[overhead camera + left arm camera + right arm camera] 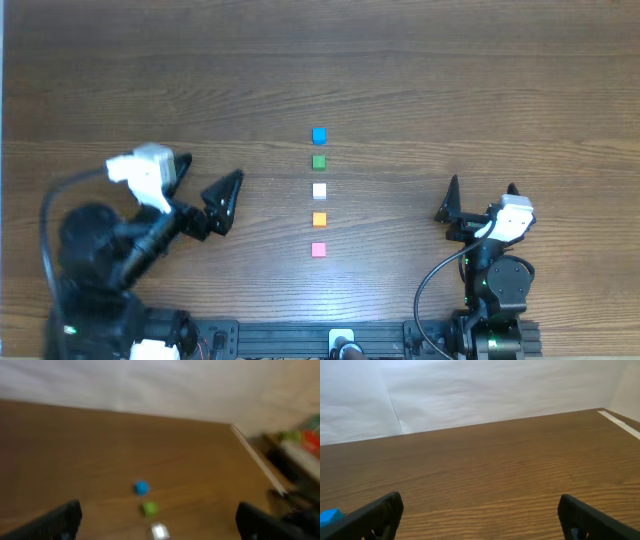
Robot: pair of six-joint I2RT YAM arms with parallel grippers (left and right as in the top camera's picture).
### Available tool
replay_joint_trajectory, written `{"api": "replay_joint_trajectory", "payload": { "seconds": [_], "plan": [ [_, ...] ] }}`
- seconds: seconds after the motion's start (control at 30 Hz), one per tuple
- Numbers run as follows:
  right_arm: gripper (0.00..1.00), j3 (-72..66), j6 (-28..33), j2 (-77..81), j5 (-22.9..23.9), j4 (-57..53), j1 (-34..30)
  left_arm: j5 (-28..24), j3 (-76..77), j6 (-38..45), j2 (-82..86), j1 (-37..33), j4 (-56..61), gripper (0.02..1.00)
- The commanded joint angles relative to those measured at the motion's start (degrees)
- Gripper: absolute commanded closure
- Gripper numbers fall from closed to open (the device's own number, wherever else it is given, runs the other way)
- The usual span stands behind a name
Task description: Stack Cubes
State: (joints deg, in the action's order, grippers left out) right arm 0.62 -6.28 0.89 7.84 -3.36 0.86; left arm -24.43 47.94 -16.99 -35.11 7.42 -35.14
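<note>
Five cubes stand in one line down the middle of the table (pixel 330 60), far to near: blue cube (pixel 319 135), green cube (pixel 319 162), white cube (pixel 319 191), orange cube (pixel 320 219), pink cube (pixel 319 249). Only narrow gaps part them, so each has a neighbour close on its far or near side. Bare wood lies to the left of the line, up to the left gripper (pixel 232 195), to the right of it, up to the right gripper (pixel 482 190), and far beyond the blue cube.
</note>
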Motion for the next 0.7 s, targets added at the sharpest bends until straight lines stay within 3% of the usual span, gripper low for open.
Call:
{"api": "replay_joint_trajectory", "payload": {
  "seconds": [0.03,0.17,0.43,0.7],
  "plan": [
    [0.009,-0.33,-0.50,-0.57,0.85,-0.07,0.31,-1.22,18.84,-4.79,-13.77,4.85,-17.38,0.020],
    [0.009,-0.33,-0.50,-0.57,0.83,-0.07,0.31,5.42,25.49,-12.50,-22.91,11.39,-28.39,0.023],
    [0.009,-0.33,-0.50,-0.57,0.85,-0.07,0.31,16.26,25.40,-27.82,-36.83,27.34,-32.63,0.020],
    [0.009,-0.33,-0.50,-0.57,0.83,-0.07,0.31,19.39,25.11,-41.22,-50.34,38.58,-31.41,0.018]
  ]
}}
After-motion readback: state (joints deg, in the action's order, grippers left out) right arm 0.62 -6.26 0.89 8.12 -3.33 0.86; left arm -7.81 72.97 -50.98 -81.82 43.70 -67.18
